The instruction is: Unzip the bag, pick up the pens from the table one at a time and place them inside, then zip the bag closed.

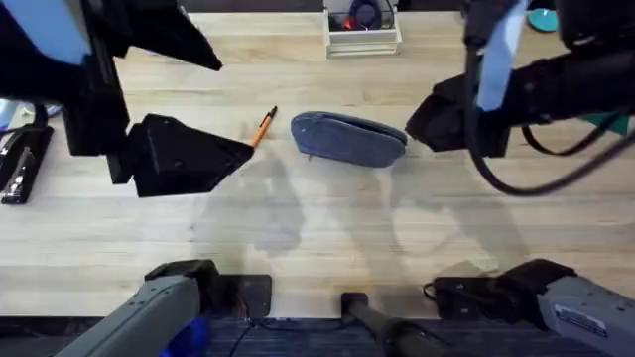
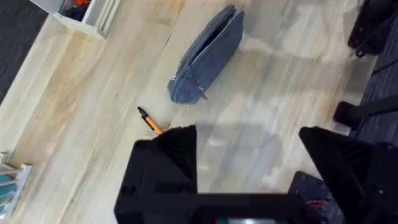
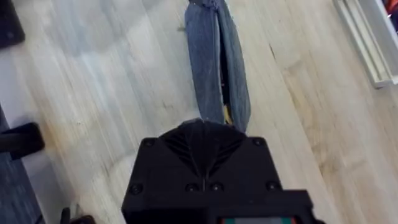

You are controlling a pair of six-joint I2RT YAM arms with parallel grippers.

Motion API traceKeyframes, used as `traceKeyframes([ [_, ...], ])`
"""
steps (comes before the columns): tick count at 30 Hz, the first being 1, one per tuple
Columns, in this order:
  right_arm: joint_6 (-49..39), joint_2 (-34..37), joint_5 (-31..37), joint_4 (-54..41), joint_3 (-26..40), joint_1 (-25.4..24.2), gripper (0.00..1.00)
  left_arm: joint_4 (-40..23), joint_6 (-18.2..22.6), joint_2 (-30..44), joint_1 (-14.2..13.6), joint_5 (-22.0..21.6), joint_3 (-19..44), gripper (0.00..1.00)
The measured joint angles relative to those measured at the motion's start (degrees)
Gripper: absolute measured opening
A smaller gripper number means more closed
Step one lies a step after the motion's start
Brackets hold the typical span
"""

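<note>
The left gripper [image 1: 233,157] hangs over the counter [image 1: 327,233] at about nine o'clock from the bag [image 1: 349,138]; in the left wrist view its two black fingers [image 2: 165,165] stand well apart with bare wood between them. Just beside its tip, toward one o'clock, lies one orange pen [image 1: 263,126], slanted, its dark tip pointing away from the gripper and its near end hidden under the finger in the left wrist view. The pen is near the bag's left end, not touching it. The bag lies lengthwise across the middle of the counter, its zipper slit a little open in the right wrist view. The right gripper [image 1: 422,124] hangs over the bag's right end, at three o'clock; its fingers meet in a point well above the fabric, though I cannot tell whether they pinch anything.
</note>
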Motion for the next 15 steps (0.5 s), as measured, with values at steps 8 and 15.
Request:
traceKeyframes([
  [8, -1.2, 6.0, 0.3, -0.7, 5.3, 0.0, 0.028, 0.0, 0.0, 0.0, 0.0, 0.0, 0.0, 0.996],
  [15, -3.0, 12.7, 2.8, -5.5, 8.7, 0.1, 0.028, 0.0, 0.0, 0.0, 0.0, 0.0, 0.0, 0.994],
])
